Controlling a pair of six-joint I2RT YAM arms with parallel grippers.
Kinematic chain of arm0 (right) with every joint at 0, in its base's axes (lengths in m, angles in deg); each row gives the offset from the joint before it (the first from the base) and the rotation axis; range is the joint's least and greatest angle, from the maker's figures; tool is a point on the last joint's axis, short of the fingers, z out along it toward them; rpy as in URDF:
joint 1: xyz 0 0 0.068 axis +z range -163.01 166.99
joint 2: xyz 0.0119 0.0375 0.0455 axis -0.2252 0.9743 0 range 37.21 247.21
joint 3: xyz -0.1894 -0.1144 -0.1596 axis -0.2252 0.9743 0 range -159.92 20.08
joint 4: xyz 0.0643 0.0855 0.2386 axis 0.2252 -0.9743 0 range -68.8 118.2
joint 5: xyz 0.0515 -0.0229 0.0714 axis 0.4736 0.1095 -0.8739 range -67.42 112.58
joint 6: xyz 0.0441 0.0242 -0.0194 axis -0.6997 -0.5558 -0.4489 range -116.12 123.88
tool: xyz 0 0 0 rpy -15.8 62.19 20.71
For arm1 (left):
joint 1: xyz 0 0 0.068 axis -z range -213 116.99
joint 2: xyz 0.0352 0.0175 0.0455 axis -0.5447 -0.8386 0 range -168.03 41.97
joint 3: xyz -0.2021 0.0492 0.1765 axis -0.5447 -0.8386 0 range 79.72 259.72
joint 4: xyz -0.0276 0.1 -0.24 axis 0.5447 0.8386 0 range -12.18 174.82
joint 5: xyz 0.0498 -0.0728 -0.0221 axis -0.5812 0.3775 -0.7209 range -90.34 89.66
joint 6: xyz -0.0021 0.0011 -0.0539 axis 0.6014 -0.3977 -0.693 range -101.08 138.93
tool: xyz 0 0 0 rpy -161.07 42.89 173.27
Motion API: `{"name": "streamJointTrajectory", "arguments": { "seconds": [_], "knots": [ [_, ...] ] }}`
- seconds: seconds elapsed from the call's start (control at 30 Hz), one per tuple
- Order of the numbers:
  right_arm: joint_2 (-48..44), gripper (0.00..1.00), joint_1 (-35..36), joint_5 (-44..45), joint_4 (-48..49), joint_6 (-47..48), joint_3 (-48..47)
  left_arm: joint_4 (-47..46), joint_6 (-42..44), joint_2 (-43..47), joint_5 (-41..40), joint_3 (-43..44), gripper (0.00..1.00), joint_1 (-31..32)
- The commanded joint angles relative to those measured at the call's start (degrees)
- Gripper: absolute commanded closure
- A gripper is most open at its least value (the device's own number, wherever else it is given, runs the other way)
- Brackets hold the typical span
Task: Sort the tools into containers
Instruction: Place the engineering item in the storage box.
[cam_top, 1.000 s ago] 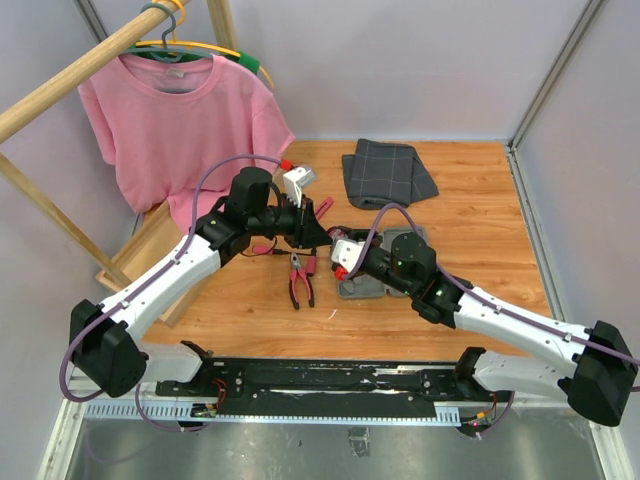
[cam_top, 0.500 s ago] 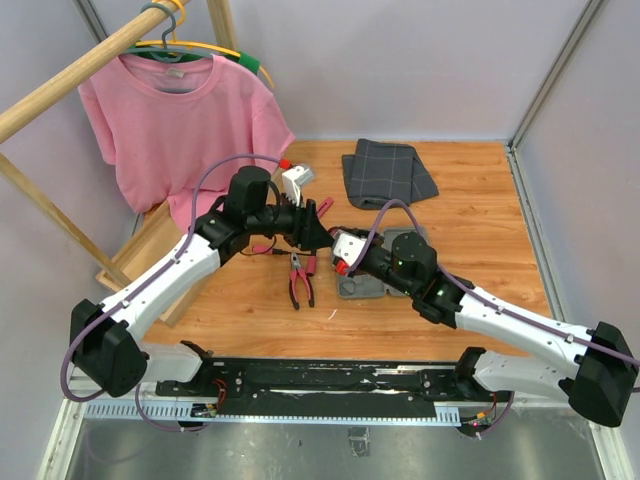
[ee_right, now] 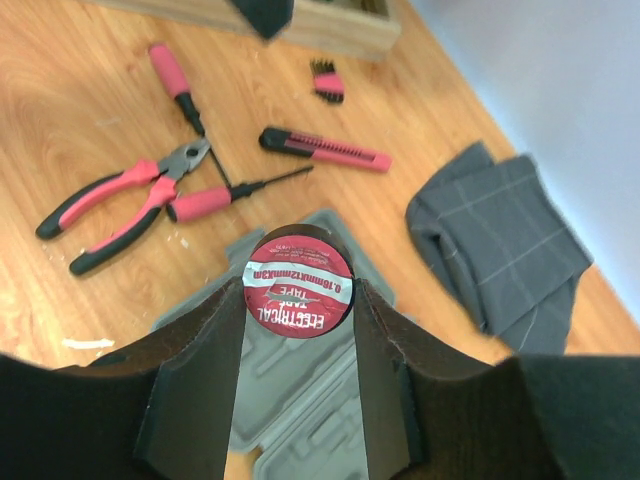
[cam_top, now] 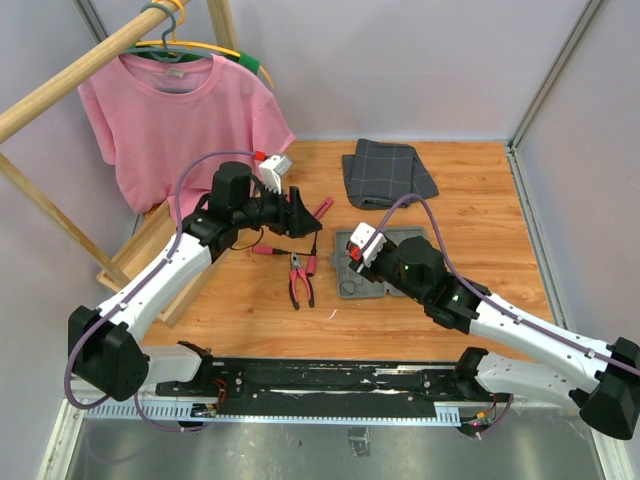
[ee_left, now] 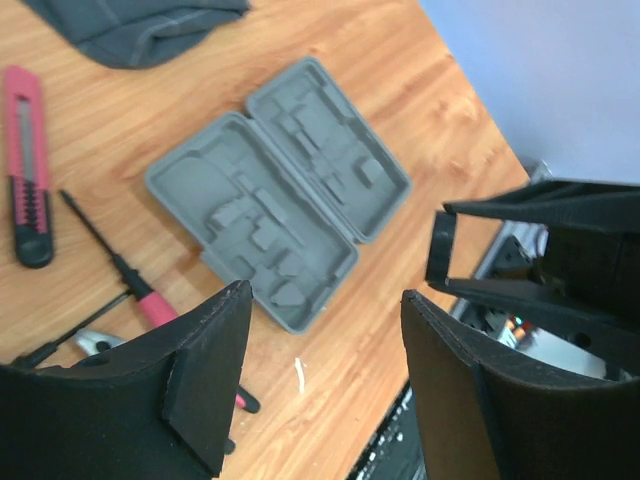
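Right wrist, end effector [ee_right: 297, 305] clamping tape [ee_right: 298, 282]

1. Left arm [cam_top: 165, 270] reaches forward and inward above the surface — its hand [cam_top: 303, 217] has fingers spread, empty.
2. Right arm [cam_top: 500, 322] angles inward — its hand [ee_right: 297, 300] clamps a tape roll [ee_right: 298, 278].

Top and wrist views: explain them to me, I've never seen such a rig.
Two robot arms stand at a wooden table. The top view looks down on both; each wrist view looks out between that arm's own fingers. On the table lie an open grey tool case, pink-handled pliers, a screwdriver, a utility knife and a folded grey cloth. The left gripper is open and empty. The right gripper holds a roll of electrical tape above the case.
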Motion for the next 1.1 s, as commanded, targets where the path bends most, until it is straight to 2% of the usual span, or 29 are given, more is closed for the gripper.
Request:
{"name": "streamJointTrajectory", "arguments": {
  "seconds": [0.0,0.13,0.43,0.73,1.07],
  "knots": [
    [-0.23,0.64,-1.24,4.13,-10.56,-9.77,-2.80,1.25,-0.76,0.92,-9.89,-0.33,0.35,-0.81],
    [2.02,0.64,-1.69,3.20,-15.56,-18.62,-4.27,4.30,-0.65,1.14,-21.25,0.03,0.35,-0.90],
    [9.33,0.63,-1.94,1.71,-20.46,-28.67,-6.22,5.60,-0.77,3.70,-34.64,-0.69,0.35,-1.12],
    [14.88,0.63,-2.60,1.81,-21.44,-34.17,-8.07,5.66,-1.61,5.75,-39.22,-1.34,0.35,-1.73],
    [19.89,0.60,-4.68,2.38,-22.63,-38.80,-9.44,5.92,-1.88,5.31,-39.45,-1.19,0.36,-2.39]
  ]
}}
